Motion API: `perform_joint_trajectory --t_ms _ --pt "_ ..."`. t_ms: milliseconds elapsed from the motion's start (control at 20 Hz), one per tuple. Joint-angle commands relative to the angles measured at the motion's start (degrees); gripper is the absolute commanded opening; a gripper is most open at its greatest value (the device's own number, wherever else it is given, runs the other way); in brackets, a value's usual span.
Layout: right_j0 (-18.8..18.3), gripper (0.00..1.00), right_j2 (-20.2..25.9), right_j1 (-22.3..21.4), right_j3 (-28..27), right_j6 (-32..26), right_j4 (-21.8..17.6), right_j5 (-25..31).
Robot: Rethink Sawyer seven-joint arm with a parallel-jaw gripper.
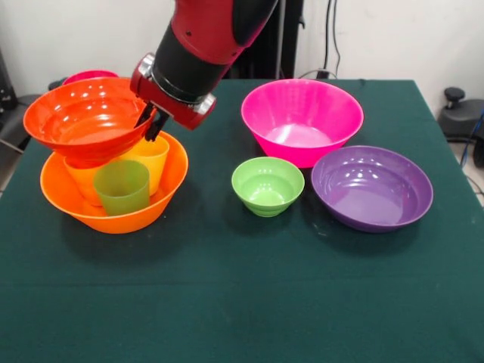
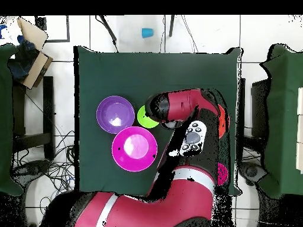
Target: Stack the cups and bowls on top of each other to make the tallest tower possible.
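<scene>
While arm (image 2: pixel 177 109) hides tower overhead, front shows claw (image 1: pixel 151 121) gripping red-orange bowl (image 1: pixel 87 121).

Red and black arm (image 2: pixel 177 109) is seen stretched over green table (image 2: pixel 89 71). Purple bowl (image 2: pixel 115 114) and pink bowl (image 2: pixel 134 148) touching; light green bowl (image 2: pixel 145 118) half hidden beside arm. Red-orange rim (image 2: pixel 223 121) glimpsed beyond. Blue cup (image 2: pixel 147 32) lies off table.

The arm (image 1: pixel 208 34) slants down from above (wrist tilted), fingers (image 1: pixel 153 119) pinched together.
</scene>
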Motion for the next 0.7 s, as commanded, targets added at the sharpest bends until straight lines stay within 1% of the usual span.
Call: perform_joint_trajectory --t_ms 50,450,700 --pt "1.9 0.00 1.4 2.1 -4.9 3.4 -0.1 5.8" --pt "2.1 0.00 1.1 2.6 -4.7 3.7 1.1 4.9" --pt "1.8 0.00 1.8 2.0 -0.7 5.3 2.2 1.3"
